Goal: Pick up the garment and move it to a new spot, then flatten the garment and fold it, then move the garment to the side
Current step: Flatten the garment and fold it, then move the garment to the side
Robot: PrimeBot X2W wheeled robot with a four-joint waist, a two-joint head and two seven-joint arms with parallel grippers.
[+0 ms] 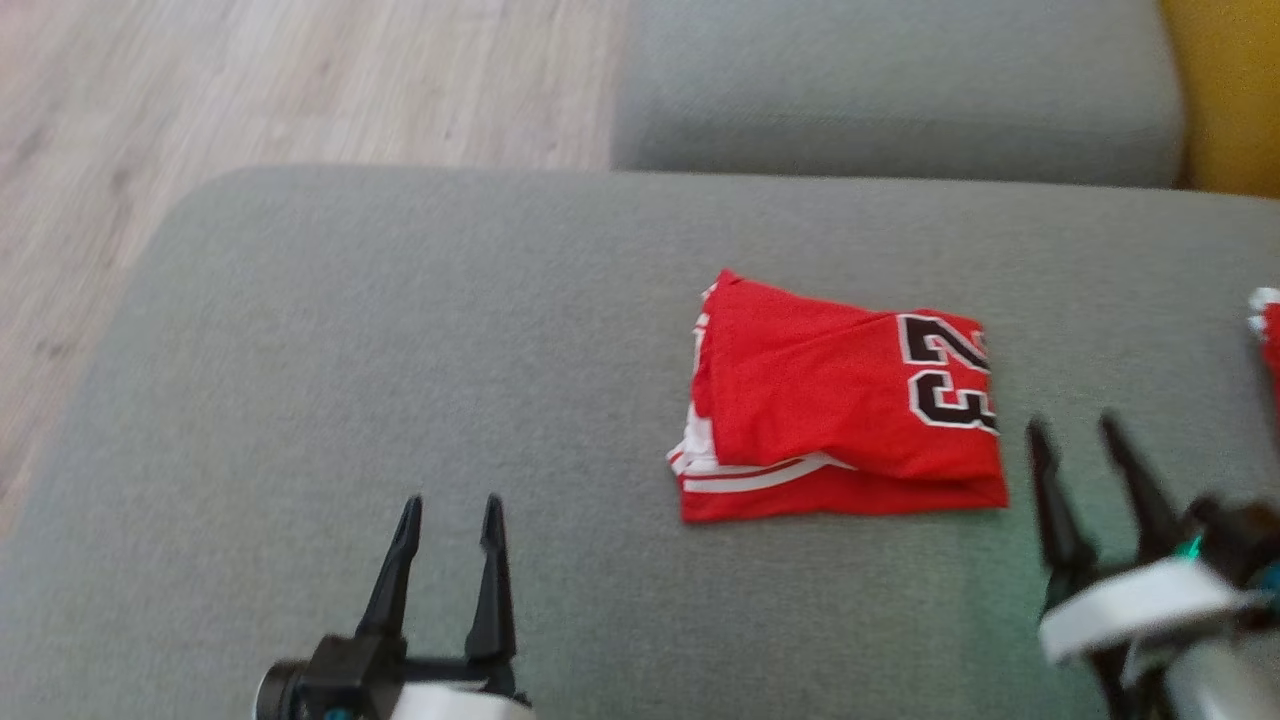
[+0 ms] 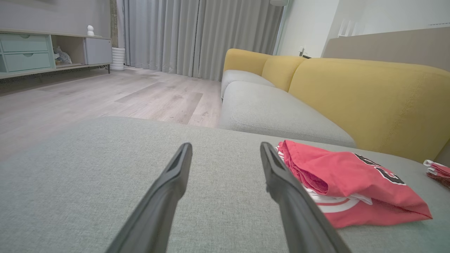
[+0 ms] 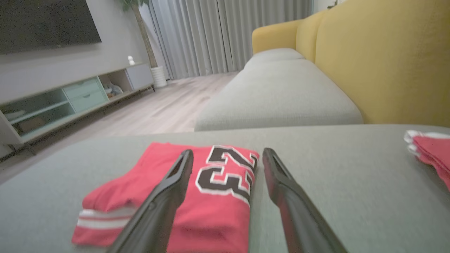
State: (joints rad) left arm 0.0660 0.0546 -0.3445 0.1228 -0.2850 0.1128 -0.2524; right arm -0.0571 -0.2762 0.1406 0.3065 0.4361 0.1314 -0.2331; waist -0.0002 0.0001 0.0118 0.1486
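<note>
My two grippers hover over a broad grey fabric sofa cushion (image 1: 400, 350), where a folded red basketball jersey (image 1: 840, 400) with white trim and a black number 23 lies flat, right of the cushion's middle in the head view. The jersey is a rough rectangle: its white-striped hem edges are stacked on the left side and the number sits at the right end.

My right gripper (image 1: 1072, 425), blurred in the head view, has its two long dark fingers spread and nothing between them. It sits just beside the jersey's right edge, near the number. In the right wrist view the right gripper (image 3: 227, 151) looks out across the jersey (image 3: 218, 211), with the 23 showing in the gap between the fingers.

My left gripper (image 1: 451, 505) is also spread wide and empty, well apart from the jersey at the lower left. In its wrist view the left gripper (image 2: 225, 146) points over bare cushion, with the jersey (image 2: 351, 182) lying beyond its right finger.

A second bit of red-and-white cloth (image 1: 1268, 330) pokes in at the cushion's far right edge; what it is I cannot tell. Behind it all run another grey seat cushion (image 1: 900, 90), a mustard-yellow sofa backrest (image 2: 369, 98), pale wood-plank floor (image 1: 250, 80), grey curtains (image 2: 197, 35) and a low cabinet with mint-green drawers (image 2: 35, 52).
</note>
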